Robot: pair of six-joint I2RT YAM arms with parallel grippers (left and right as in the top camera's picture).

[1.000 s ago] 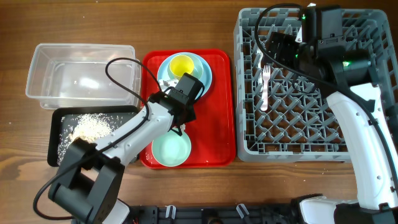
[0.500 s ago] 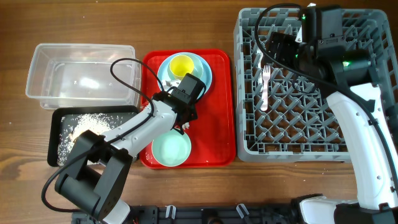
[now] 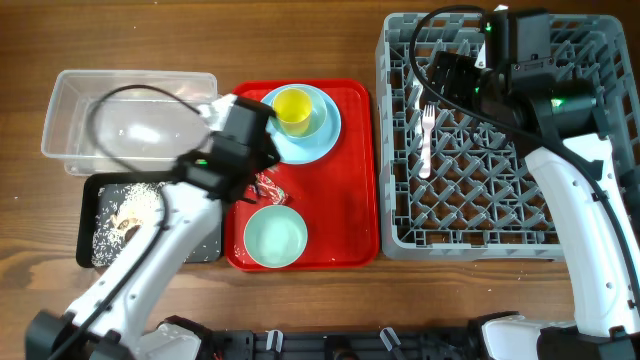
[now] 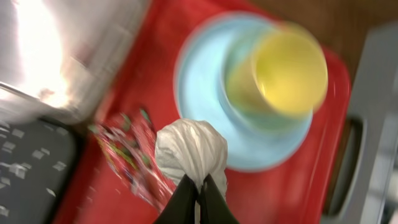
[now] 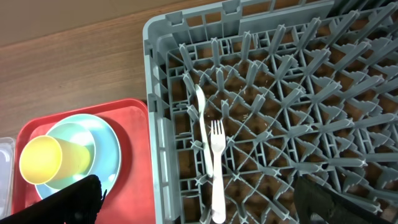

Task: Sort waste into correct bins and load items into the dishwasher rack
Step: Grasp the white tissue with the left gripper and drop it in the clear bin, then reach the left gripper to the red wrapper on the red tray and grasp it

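My left gripper (image 4: 199, 186) is shut on the small white crumpled tissue (image 4: 191, 151) and holds it above the red tray, between the red-and-white wrapper (image 4: 127, 149) and the light blue plate (image 4: 199, 81). In the overhead view the left gripper (image 3: 250, 165) hangs over the tray's left side, with the wrapper (image 3: 268, 187) lying just beside it. The yellow cup (image 3: 292, 108) sits in the small blue bowl on the plate. The pale green bowl (image 3: 275, 238) is at the tray's front. My right gripper (image 5: 205, 202) is open above the grey rack (image 3: 500, 200), over the white fork (image 5: 216, 168) and knife (image 5: 200, 118).
The clear tub (image 3: 130, 120) stands left of the red tray (image 3: 345, 200). The black tray (image 3: 100, 190) with white rice-like grains sits in front of the tub. The left arm's cable arcs over the tub.
My left gripper has risen from the tray and swung left toward the tub with the tissue in it, uncovering the wrapper. The right arm has not moved.
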